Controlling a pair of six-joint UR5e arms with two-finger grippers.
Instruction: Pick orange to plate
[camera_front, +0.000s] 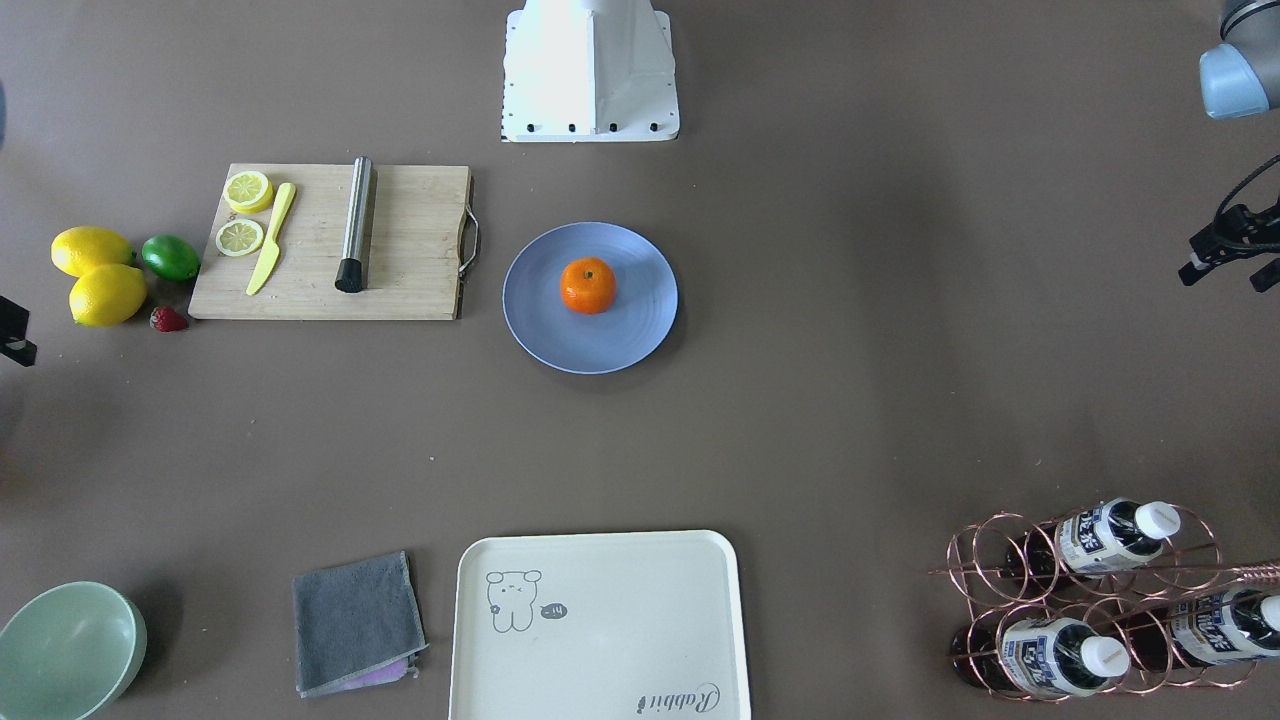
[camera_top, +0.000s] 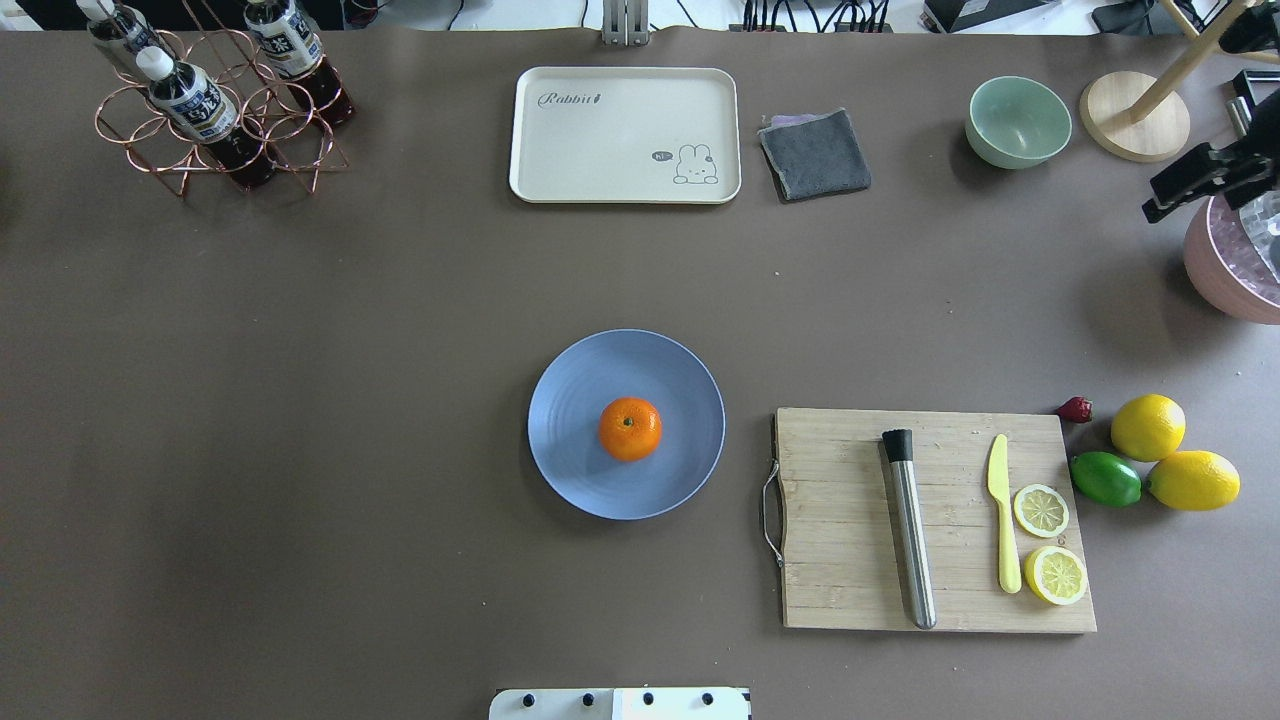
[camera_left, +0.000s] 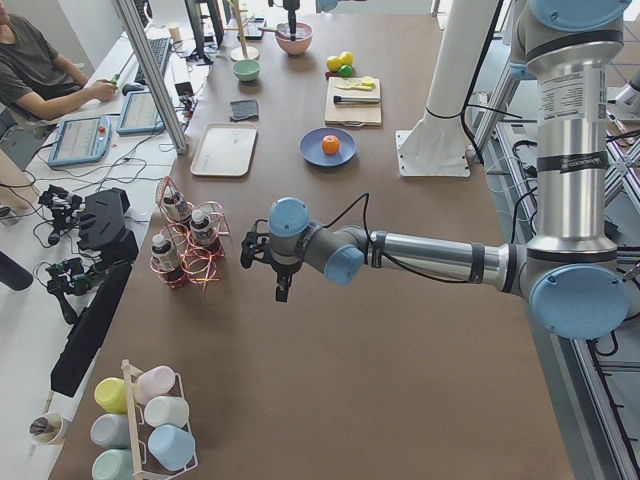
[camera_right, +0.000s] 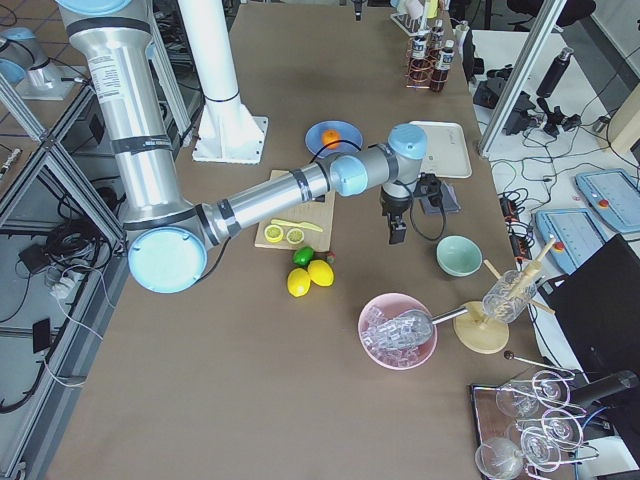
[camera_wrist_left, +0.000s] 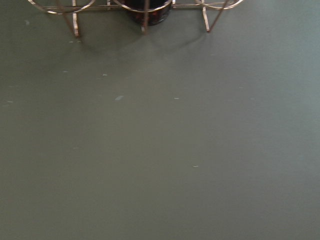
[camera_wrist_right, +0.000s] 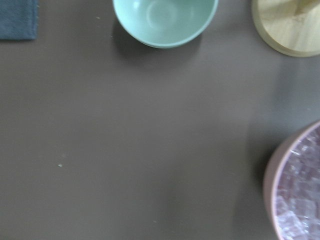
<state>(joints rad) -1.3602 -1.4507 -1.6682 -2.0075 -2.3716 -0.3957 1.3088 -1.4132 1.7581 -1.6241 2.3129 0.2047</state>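
The orange (camera_front: 587, 285) sits upright near the middle of the periwinkle-blue plate (camera_front: 560, 340), stem dimple up; it shows on the plate (camera_top: 570, 460) in the overhead view too, as the orange (camera_top: 630, 428). Neither gripper touches it. My left gripper (camera_front: 1226, 277) hangs far off at the table's end beside the bottle rack, its two black fingertips apart and empty. My right gripper (camera_top: 1200, 180) hovers at the opposite end, near the pink bowl; it is open and empty.
A wooden cutting board (camera_top: 850, 560) carries a steel rod, yellow knife and lemon slices. Two lemons (camera_top: 1148, 427), a lime (camera_top: 1105, 478) and a strawberry lie beside it. A cream tray (camera_top: 625, 135), grey cloth (camera_top: 815, 153), green bowl (camera_top: 1018, 121) and copper bottle rack (camera_top: 215, 120) line the far edge.
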